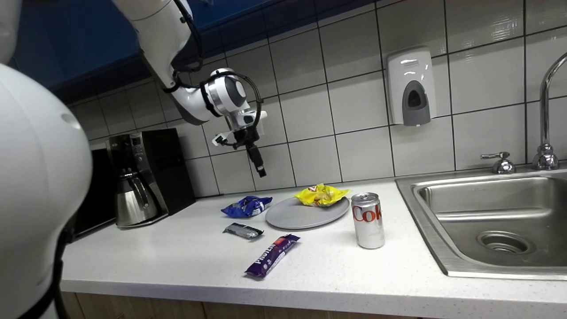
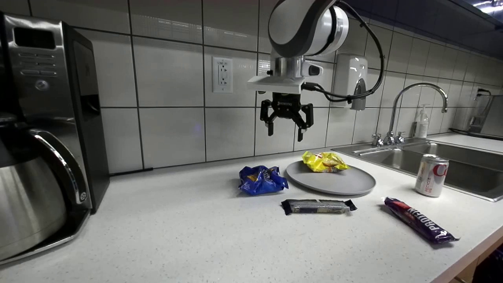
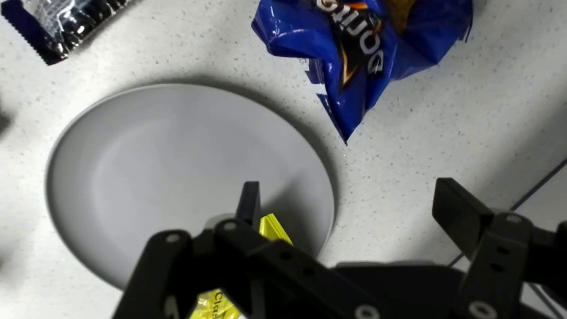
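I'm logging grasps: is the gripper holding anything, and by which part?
Nothing is held: the gripper hangs open above the counter, its fingers apart and empty.

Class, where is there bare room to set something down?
Bare counter stretches between the coffee maker and Doritos bag; most of the gray plate is bare beside the yellow bag. Crowded: beside the plate, where the Doritos bag and silver bar lie close; the tool hangs above.

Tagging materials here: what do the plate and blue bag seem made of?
Plate: matte grey, perhaps plastic or ceramic; its soft, even shading leaves that open. Blue bag: likely thin, glossy plastic film, given its creases and bright highlights.
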`<action>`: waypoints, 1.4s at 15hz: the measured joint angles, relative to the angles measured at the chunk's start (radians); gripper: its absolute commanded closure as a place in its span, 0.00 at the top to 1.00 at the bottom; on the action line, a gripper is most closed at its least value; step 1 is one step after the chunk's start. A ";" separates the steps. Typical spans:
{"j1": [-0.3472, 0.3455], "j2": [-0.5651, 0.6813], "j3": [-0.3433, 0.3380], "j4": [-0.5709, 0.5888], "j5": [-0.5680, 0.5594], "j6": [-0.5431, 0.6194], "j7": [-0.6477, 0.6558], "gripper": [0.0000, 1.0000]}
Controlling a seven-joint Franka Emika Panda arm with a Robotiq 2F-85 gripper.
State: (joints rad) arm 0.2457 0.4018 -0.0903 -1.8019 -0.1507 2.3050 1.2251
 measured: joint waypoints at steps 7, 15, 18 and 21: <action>-0.015 0.026 -0.057 0.023 0.000 -0.003 0.305 1.00; -0.043 0.038 -0.103 0.030 0.000 -0.006 0.620 1.00; -0.063 0.042 -0.111 0.030 0.000 -0.007 0.694 1.00; -0.082 0.048 -0.120 0.030 0.000 -0.012 0.749 1.00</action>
State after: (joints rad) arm 0.1638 0.4499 -0.2102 -1.7715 -0.1508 2.2927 1.9738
